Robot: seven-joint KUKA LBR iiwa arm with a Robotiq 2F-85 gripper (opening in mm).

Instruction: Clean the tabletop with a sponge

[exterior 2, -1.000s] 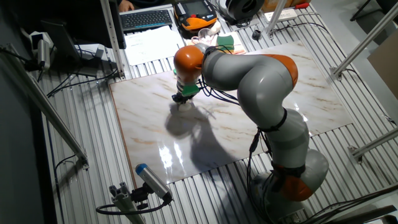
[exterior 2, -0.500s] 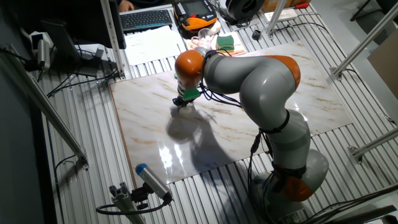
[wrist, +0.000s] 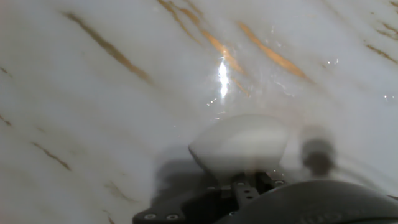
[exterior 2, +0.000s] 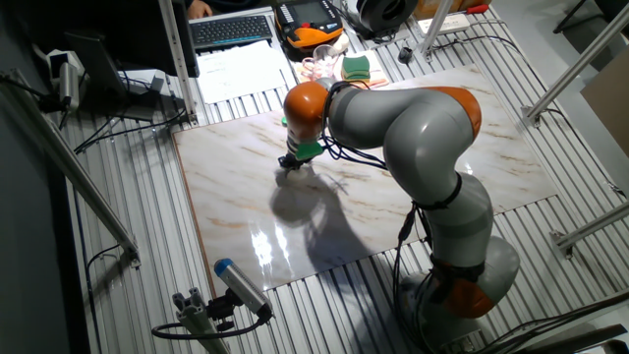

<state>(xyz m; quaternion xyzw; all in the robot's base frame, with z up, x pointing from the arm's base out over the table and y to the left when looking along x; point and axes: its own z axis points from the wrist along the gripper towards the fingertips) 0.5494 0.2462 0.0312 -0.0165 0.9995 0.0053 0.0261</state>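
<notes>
Fixed view | fingers (exterior 2: 293, 163) grasping sponge (wrist: 239, 145) on tabletop (exterior 2: 236, 197) | well inside edges, bare marble all around

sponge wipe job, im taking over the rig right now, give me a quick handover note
Claw: shut on the sponge, pressed low against the tabletop near its far-left part.
Sponge: cream-white block in the claw, seen in the hand view on the glossy marble.
Done: wiping is under way; how much is covered cannot be told.
Left: probably the rest of the slab, then release the sponge.
</notes>
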